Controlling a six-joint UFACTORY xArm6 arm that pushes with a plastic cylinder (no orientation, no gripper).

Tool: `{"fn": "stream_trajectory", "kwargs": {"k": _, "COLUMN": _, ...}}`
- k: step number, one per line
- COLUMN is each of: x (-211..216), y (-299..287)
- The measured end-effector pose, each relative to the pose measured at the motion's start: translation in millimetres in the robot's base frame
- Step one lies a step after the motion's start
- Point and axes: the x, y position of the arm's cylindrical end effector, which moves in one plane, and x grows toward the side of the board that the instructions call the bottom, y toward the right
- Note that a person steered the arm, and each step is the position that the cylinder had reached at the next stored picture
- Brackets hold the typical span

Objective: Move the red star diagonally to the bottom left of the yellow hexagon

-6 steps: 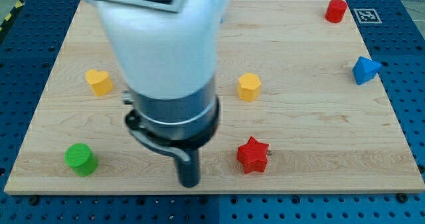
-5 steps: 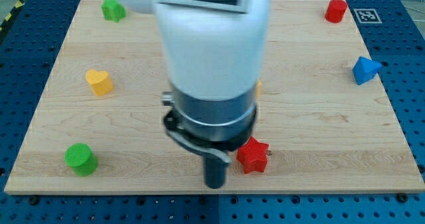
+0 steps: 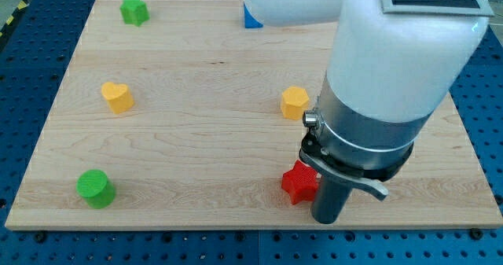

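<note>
The rod's tip (image 3: 326, 219) rests on the board (image 3: 196, 155) near its bottom edge, pressed right up against the red star (image 3: 298, 183), which sits just to the tip's left and a touch higher in the view. There is no hand to open or close here, only the bare rod, so nothing is gripped; the star simply lies loose on the wood beside it.

Above the tip and a little to its left is the yellow hexagon (image 3: 295, 102), so the star lies almost straight below the hexagon, with a clear gap between them. Far off to the tip's left, a green cylinder (image 3: 95, 188) sits at about the same height. Up and a little right of that is a yellow heart (image 3: 117, 97), and further up a green star (image 3: 134, 10). A blue block (image 3: 250, 18) peeks out from behind the arm at the top; its shape is hidden.
</note>
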Motion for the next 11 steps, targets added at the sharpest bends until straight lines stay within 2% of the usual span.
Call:
{"fn": "stream_trajectory", "kwargs": {"k": 5, "x": -29, "y": 0}}
{"fn": "stream_trajectory", "kwargs": {"k": 8, "x": -14, "y": -2}}
{"fn": "stream_trajectory", "kwargs": {"k": 9, "x": -33, "y": -2}}
{"fn": "stream_trajectory", "kwargs": {"k": 11, "x": -36, "y": -11}}
